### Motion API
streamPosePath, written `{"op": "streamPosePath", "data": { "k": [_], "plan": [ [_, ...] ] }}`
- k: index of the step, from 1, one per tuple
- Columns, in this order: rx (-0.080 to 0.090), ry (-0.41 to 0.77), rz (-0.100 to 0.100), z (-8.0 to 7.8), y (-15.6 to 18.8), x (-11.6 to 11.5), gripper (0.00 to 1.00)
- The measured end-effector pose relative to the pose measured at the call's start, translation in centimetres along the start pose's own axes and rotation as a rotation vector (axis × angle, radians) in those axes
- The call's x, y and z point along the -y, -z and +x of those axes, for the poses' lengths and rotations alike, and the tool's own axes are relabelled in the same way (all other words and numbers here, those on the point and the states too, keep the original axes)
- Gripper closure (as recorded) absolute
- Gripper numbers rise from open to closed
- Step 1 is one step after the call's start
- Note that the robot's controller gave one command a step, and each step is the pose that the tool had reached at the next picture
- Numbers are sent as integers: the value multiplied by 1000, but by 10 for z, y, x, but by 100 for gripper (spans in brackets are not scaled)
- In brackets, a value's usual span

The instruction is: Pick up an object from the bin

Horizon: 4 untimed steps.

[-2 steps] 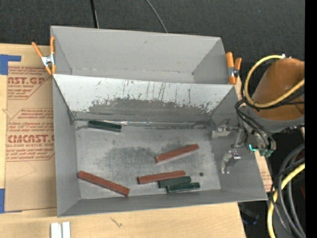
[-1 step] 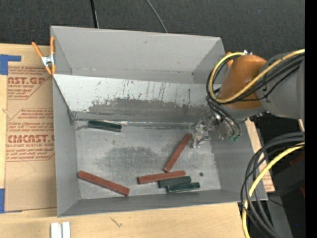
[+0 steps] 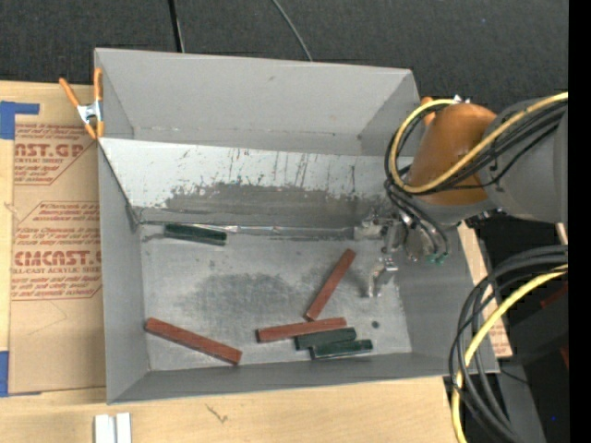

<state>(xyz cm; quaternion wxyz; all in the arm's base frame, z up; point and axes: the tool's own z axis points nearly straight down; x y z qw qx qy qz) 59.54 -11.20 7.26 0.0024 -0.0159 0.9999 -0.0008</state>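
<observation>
At the bin's [image 3: 120, 247] front edge lie 4 sticks: the left red stick [image 3: 192, 340] alone, and to its right the low red stick [image 3: 300, 330] touching the 2 green sticks [image 3: 332, 343], which lie side by side. Further in, the slanted red stick [image 3: 331, 284] rests with its lower end right up against the low red stick. The gripper [image 3: 380, 275] hangs just right of its upper end, low in the bin, with nothing seen in it; whether it is apart or together I cannot tell. At the back wall lies the far green stick [image 3: 195, 234], well apart.

My reading: this is the approach, with no grasp yet. The slanted red stick is the likeliest pick. The next move calls for shifting left over its middle, turning to span its narrow width, then descending.
</observation>
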Motion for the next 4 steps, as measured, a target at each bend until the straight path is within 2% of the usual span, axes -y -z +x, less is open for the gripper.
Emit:
{"op": "streamPosePath", "data": {
  "k": [1,2,3,4],
  "plan": [
    [1,0,0,0,0,0,0],
    [15,326,1,2,4,-55,100],
    [15,326,1,2,4,-55,100],
    [-1,405,-3,11,130,-63,100]
  ]
}}
